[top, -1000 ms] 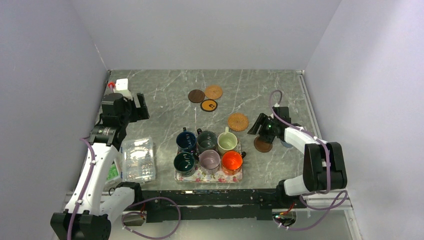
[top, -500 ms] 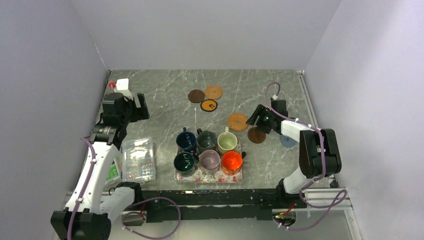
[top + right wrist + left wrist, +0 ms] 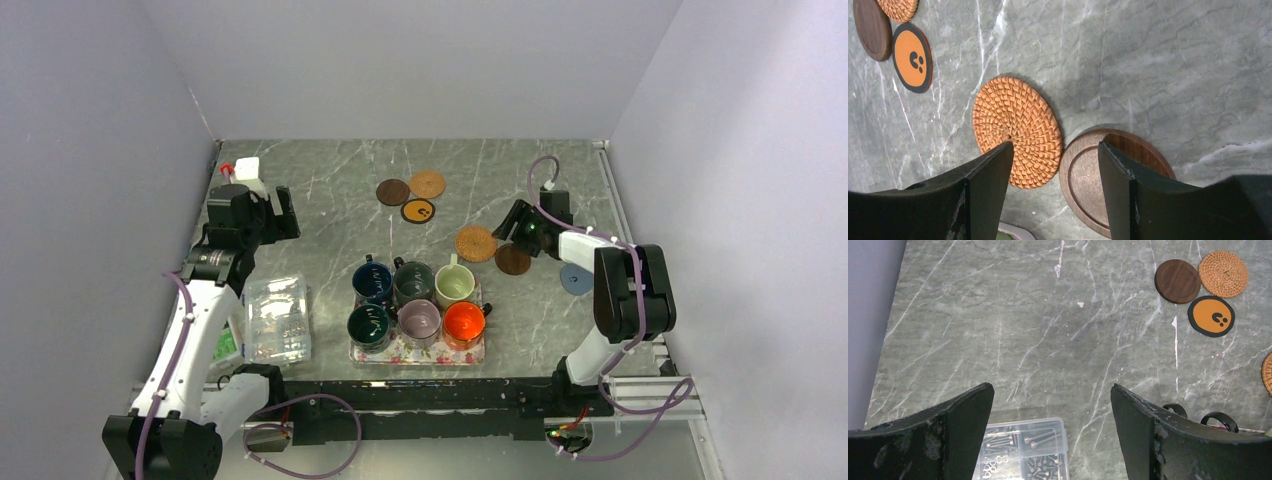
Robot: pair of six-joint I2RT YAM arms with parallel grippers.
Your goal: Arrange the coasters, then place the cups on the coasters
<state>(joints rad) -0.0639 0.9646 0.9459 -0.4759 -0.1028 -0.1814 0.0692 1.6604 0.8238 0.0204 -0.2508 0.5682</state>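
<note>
- Status: early. The coasters are not laid out in any order we'd call done, and no cup sits on a coaster.
- Right pincer (image 3: 1055, 147): jaws partway apart, low over the surface (image 3: 330, 230), with nothing clamped that we can see.
- Directly under it, a woven coaster (image 3: 1015, 130) and a brown coaster (image 3: 1080, 185) lie flat, edge to edge. Its right finger overlaps the brown one, and we can't tell if it presses on it.
- Far brown coaster (image 3: 870, 27), far woven coaster (image 3: 898, 7) and orange coaster (image 3: 912, 57) are bunched together. They are well apart from the right pincer, off to its left and farther out, and ahead-right of the left pincer.
- Blue disc (image 3: 575, 278): behind the right pincer, beside its arm. We read it as the sixth coaster.
- Left pincer (image 3: 1052, 390): wide open, empty, hanging above bare surface.
- Tray (image 3: 400, 352): near-left of the right pincer. It holds all six cups (image 3: 419, 320), upright in two rows of three, and we see nothing inside them.
- Box (image 3: 1023, 450): clear, just under the left pincer on its near side. Its compartments hold screws and other small hardware, which are not part of the job.
- Left to do: bring the blue disc in to join the near woven and brown coasters, then six cup moves off the tray.
</note>
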